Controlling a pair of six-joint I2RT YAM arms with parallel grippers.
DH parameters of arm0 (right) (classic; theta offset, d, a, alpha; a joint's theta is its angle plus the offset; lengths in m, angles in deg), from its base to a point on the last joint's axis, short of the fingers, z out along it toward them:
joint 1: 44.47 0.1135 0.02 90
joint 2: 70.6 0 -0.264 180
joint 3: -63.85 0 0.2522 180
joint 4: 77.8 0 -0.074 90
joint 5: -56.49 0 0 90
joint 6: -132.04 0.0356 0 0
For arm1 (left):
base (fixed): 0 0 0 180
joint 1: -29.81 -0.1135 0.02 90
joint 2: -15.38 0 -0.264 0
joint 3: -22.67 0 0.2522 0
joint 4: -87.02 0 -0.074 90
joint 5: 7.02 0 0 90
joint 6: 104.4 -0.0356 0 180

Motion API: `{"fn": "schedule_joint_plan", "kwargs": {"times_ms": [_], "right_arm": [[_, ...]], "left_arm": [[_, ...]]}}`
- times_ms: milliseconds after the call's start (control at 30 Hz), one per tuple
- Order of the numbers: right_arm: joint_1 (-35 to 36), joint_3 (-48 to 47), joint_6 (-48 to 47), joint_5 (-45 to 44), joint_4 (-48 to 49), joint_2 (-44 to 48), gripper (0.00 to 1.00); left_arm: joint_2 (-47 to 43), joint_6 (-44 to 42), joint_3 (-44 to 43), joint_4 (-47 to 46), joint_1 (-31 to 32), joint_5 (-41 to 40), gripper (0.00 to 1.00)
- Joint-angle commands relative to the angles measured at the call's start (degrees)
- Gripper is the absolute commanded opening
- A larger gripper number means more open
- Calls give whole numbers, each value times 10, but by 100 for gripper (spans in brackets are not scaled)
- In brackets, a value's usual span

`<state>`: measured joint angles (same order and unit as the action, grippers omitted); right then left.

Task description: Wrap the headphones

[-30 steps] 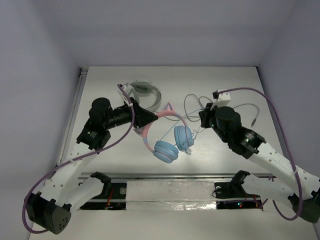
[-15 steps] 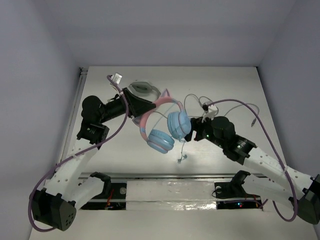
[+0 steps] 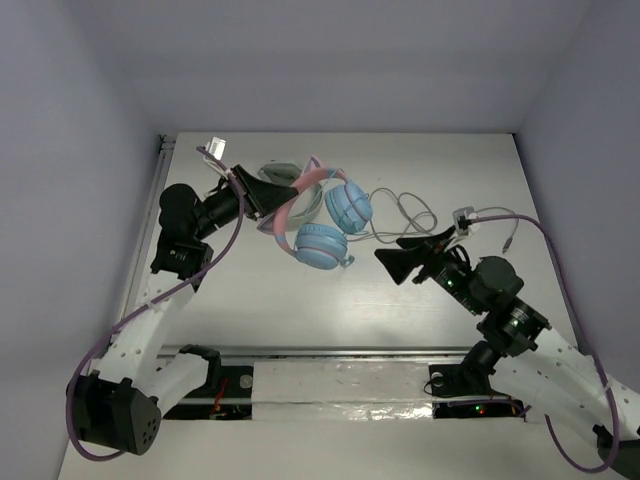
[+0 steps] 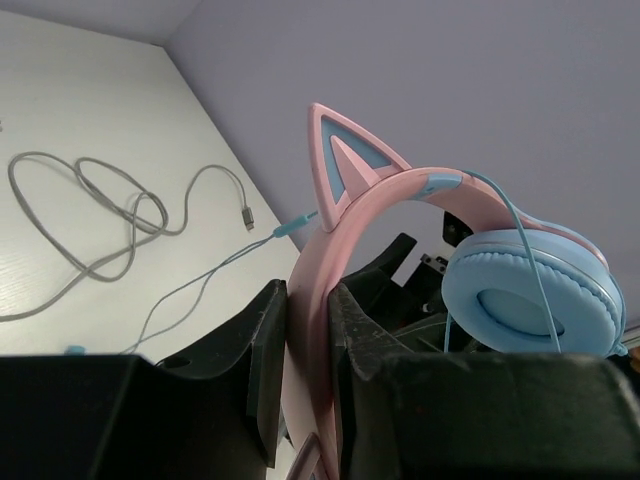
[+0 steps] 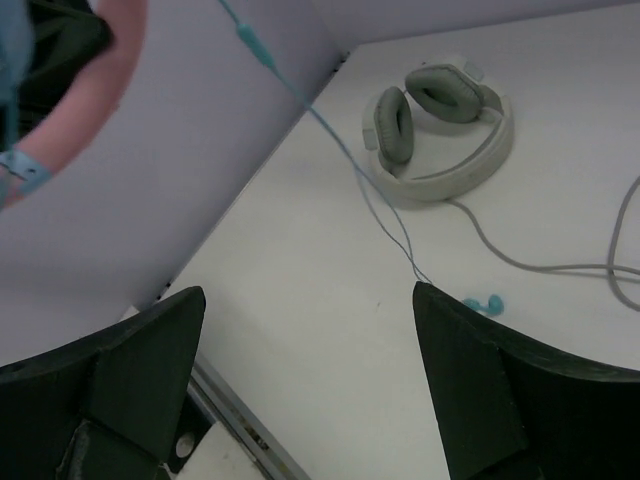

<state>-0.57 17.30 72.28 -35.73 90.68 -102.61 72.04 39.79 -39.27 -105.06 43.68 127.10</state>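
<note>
The headphones (image 3: 322,244) hang in the air over the table's middle, both light-blue ear cups dangling. My left gripper (image 3: 262,197) is shut on their pink headband (image 4: 325,250), just below a cat ear (image 4: 345,165); one ear cup (image 4: 525,300) hangs to its right. The thin pale-blue cable (image 5: 330,130) trails from the headphones in the air above the table and ends at a small blue plug (image 5: 482,303). My right gripper (image 3: 397,262) stands open to the right of the cups, nothing between its fingers (image 5: 130,350), with the cable passing above and in front of it.
A grey-white headset (image 5: 440,130) lies on the table at the back, partly behind the lifted headphones (image 3: 285,174). Its grey cable (image 3: 410,215) loops across the table towards the right. A metal rail (image 3: 330,352) runs along the near edge.
My left gripper has lifted the headphones up and towards the back. My right gripper has opened, let go of the cable and drawn back towards the near right.
</note>
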Motion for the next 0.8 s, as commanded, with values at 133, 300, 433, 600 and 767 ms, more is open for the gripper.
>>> {"fn": "schedule_joint_plan", "kwargs": {"times_ms": [133, 300, 433, 600, 767], "right_arm": [[-3, 65, 10, -10, 143, -80, 91], [-3, 89, 13, -4, 220, -165, 90], [-3, 97, 7, -45, 337, -264, 89], [-3, 48, -31, -36, 424, -406, 88], [-3, 28, -38, 24, 525, -520, 83]], "left_arm": [[-18, 0, -75, -4, -2, -22, 0], [-22, -17, -96, 24, -2, -29, 0], [-26, -19, -97, 31, -2, -30, 0], [-32, -26, -96, 47, -2, -30, 0], [-38, -36, -101, 61, -2, -29, 0]]}}
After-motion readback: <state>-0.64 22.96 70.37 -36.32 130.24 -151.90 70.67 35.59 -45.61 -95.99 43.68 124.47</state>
